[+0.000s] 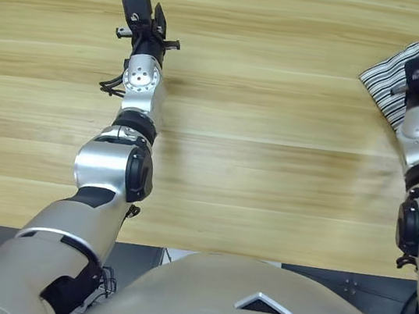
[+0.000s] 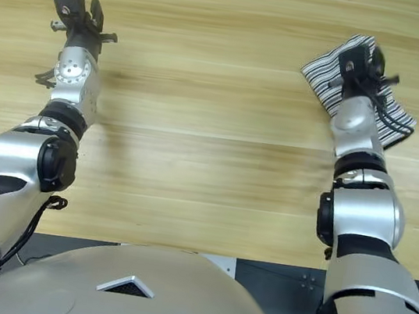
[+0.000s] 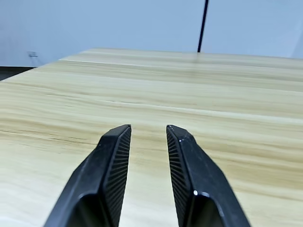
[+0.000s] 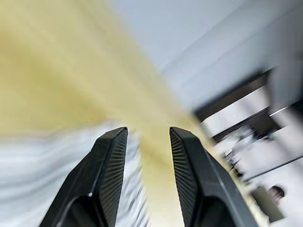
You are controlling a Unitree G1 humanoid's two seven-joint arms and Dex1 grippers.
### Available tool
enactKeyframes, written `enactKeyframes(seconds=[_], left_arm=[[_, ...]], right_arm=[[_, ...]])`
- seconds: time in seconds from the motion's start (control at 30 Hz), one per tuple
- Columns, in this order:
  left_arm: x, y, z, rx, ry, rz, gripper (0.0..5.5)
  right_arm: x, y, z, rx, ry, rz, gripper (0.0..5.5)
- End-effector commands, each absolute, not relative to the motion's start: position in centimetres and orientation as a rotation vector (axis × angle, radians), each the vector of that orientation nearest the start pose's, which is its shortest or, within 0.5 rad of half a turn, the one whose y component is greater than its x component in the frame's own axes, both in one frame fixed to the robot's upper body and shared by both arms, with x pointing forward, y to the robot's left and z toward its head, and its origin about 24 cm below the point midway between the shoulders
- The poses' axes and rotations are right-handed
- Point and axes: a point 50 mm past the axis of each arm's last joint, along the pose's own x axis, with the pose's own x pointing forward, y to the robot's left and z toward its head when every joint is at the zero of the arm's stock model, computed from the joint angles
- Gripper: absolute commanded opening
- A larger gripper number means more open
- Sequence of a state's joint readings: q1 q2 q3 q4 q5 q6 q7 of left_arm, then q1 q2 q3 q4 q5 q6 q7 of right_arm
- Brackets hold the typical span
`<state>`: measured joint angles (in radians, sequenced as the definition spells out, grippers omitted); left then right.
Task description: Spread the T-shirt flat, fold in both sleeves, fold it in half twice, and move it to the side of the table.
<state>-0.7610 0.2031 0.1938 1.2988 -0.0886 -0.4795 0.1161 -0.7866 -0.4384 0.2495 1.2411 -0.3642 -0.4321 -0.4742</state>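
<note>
Leftmost, the left gripper (image 3: pixel 148 130) hangs low over bare wood on the left part of the table (image 1: pixel 276 135), well apart from the cloth. Its two ribbed black fingers (image 3: pixel 116 161) stand a small gap apart, tips not meeting, with nothing between them. Beyond the broad middle of the light wooden top, off to the right, lies the T-shirt (image 2: pixel 323 66). It is folded into a compact, roughly rectangular packet set askew to the table's grain. The fabric is white with narrow dark stripes, and the packet's edges look fairly even. The right gripper (image 4: pixel 147 130) is over the packet, covering its middle in the head views. Its fingers are parted by a similar small gap and hold nothing. Whether the tips touch the cloth I cannot tell; the striped fabric shows blurred beneath them.
</note>
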Motion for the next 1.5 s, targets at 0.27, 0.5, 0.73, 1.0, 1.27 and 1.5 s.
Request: enactKeyframes(seconds=[0.27, 0.5, 0.73, 1.0, 1.27, 1.5], left_arm=[[36.5, 20.5, 5.9, 0.315, -0.082, 0.211, 1.38], [36.6, 20.4, 6.0, 0.293, -0.075, 0.201, 1.38], [37.0, 19.3, 6.1, 0.294, -0.065, 0.126, 1.73], [37.1, 18.7, 6.0, 0.427, -0.063, 0.093, 2.56], [37.4, 17.9, 6.1, 0.397, -0.050, 0.058, 3.76], [37.4, 18.6, 6.1, 0.421, -0.033, 0.094, 3.84]], right_arm=[[34.5, -8.2, 3.3, -0.783, -0.244, 0.442, 1.64], [35.1, -8.9, 3.9, -0.751, -0.221, 0.402, 1.64], [35.6, -10.0, 4.1, -0.709, -0.175, 0.351, 1.69], [36.0, -10.1, 4.2, -0.661, -0.124, 0.358, 2.07], [35.8, -10.7, 3.6, -0.628, -0.072, 0.372, 2.40], [36.2, -10.5, 4.0, -0.644, -0.061, 0.359, 2.75]])
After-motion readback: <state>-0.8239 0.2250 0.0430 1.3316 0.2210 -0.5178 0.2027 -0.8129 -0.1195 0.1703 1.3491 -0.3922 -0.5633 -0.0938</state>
